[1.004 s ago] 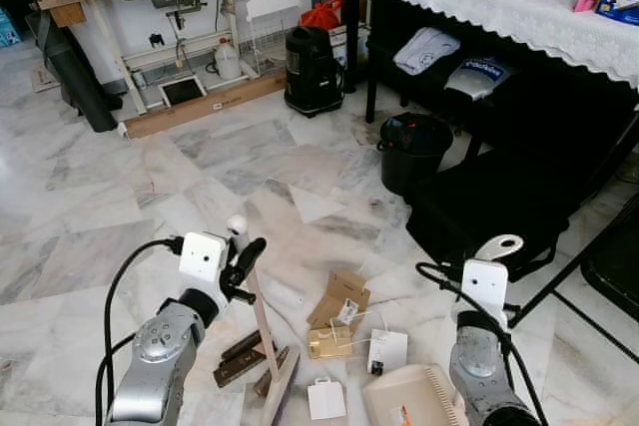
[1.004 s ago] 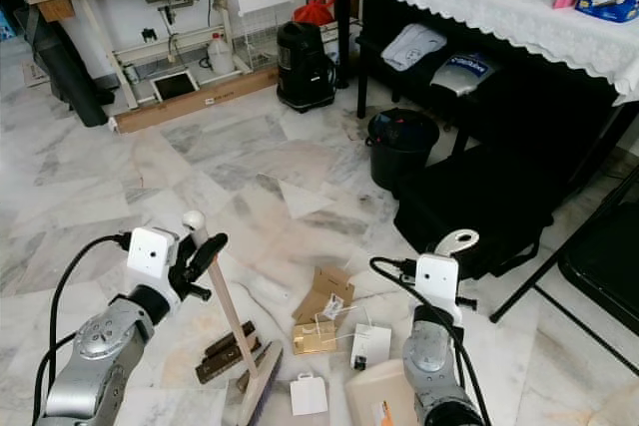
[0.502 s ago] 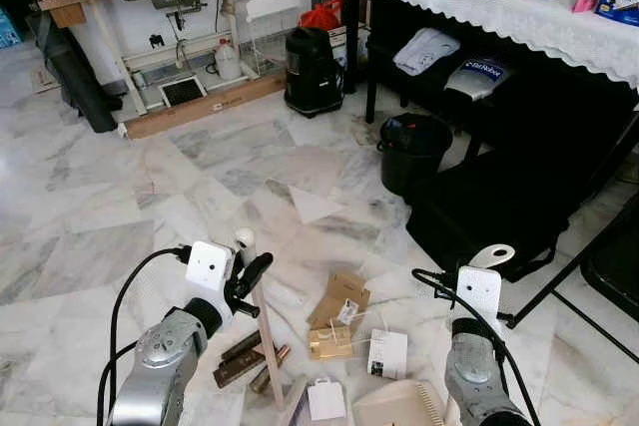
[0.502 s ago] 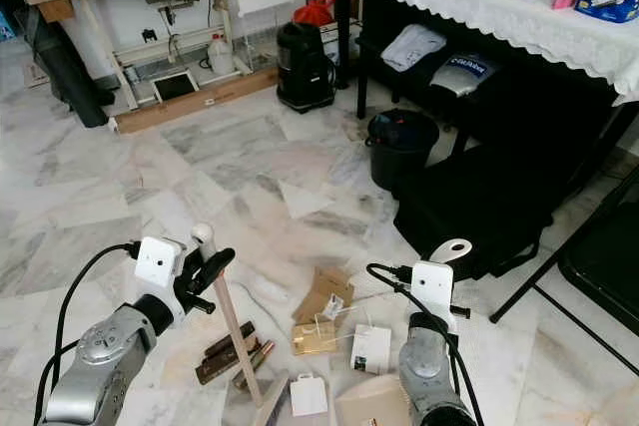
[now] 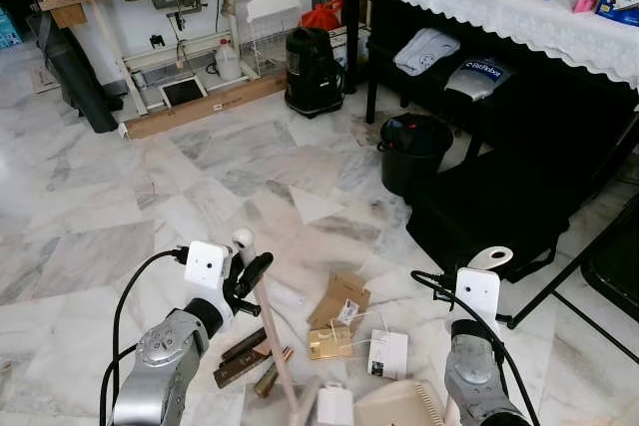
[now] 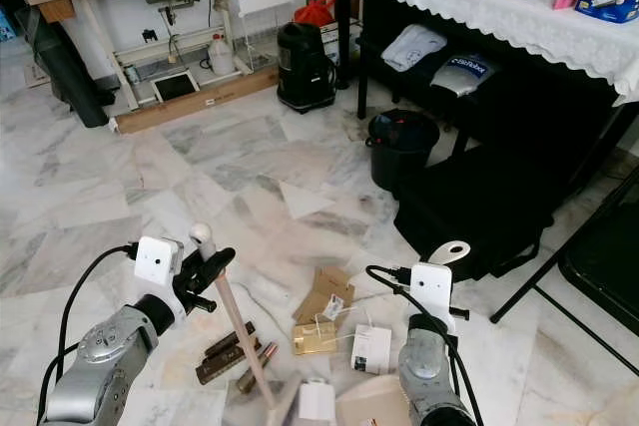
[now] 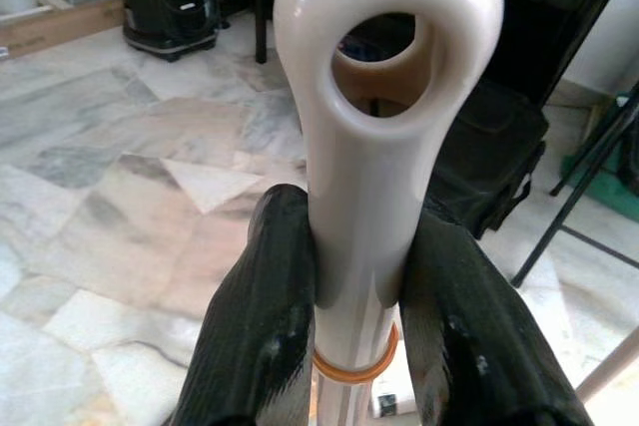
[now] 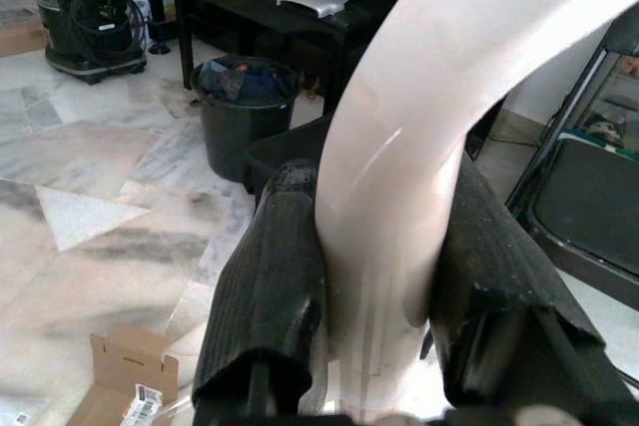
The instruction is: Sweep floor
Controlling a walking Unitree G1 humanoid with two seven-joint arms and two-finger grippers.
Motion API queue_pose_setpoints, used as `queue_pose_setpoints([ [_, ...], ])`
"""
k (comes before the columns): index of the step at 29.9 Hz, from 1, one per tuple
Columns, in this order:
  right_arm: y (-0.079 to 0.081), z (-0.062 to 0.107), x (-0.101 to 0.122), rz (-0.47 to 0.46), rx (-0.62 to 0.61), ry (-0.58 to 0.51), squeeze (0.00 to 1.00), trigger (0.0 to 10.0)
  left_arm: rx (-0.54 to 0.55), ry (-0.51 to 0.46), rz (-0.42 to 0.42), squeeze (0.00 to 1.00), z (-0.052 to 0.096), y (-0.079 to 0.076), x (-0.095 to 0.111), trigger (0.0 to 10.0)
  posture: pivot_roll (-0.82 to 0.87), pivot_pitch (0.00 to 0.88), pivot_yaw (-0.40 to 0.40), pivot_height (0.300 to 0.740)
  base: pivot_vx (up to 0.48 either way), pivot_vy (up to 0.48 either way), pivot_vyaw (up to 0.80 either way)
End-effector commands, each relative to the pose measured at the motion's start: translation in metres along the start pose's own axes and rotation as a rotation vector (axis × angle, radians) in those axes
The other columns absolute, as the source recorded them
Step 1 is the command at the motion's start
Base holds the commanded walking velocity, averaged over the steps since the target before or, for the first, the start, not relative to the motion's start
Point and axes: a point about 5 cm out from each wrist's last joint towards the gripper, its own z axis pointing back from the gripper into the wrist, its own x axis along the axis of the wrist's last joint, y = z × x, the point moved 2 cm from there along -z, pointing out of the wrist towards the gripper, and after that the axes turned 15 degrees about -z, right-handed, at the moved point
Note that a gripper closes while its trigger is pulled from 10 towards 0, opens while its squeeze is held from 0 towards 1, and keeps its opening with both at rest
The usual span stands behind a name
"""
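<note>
A: Left wrist view: left gripper [image 7: 354, 276] was clamped on the broom handle [image 7: 364, 177], smooth cream plastic with an oval hanging loop and an orange ring below the fingers [image 7: 262, 316].

B: Right side?

A: Right gripper [image 8: 374, 276] was clenched on the dustpan handle [image 8: 419, 137], glossy cream, curved. Dustpan [image 5: 399, 408] sat low at the floor's near edge, ribbed lip showing.

B: Step?

A: Judged mid-sweep. The wooden shaft [image 5: 275, 346] slanted down toward the debris: folded cardboard [image 5: 339, 298], a gold box [image 5: 329, 342], white paper tags [image 5: 387, 352], brown sticks [image 5: 240, 361] on polished marble floor [image 5: 150, 177].

B: Next?

A: Probably drawing the broom head toward the pan; light card may skid sideways.
</note>
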Motion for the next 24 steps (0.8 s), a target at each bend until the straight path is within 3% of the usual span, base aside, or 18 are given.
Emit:
queue_pose_setpoints([
  [1, 0.000, 0.002, -0.007, 0.023, 0.005, 0.045, 0.00, 10.0, -0.001, -0.035, 0.011, 0.00, -0.001, 0.005, 0.009, 10.0, 0.09, 0.000, 0.065, 0.740, 0.000, 0.000, 0.00],
  [13, 0.000, 0.003, -0.010, 0.023, 0.004, 0.067, 0.00, 10.0, -0.101, -0.052, 0.126, 0.00, 0.000, -0.002, 0.018, 10.0, 0.09, 0.000, 0.065, 0.740, 0.000, 0.000, 0.00],
  [21, -0.002, 0.002, -0.012, 0.014, -0.004, 0.088, 0.00, 10.0, -0.098, -0.086, 0.262, 0.00, 0.000, -0.001, 0.026, 10.0, 0.09, 0.000, 0.062, 0.740, 0.000, 0.000, 0.00],
  [24, -0.002, 0.002, -0.012, 0.016, -0.004, 0.089, 0.00, 10.0, -0.066, -0.103, 0.261, 0.00, 0.000, 0.005, 0.029, 10.0, 0.10, 0.000, 0.062, 0.740, 0.000, 0.000, 0.00],
])
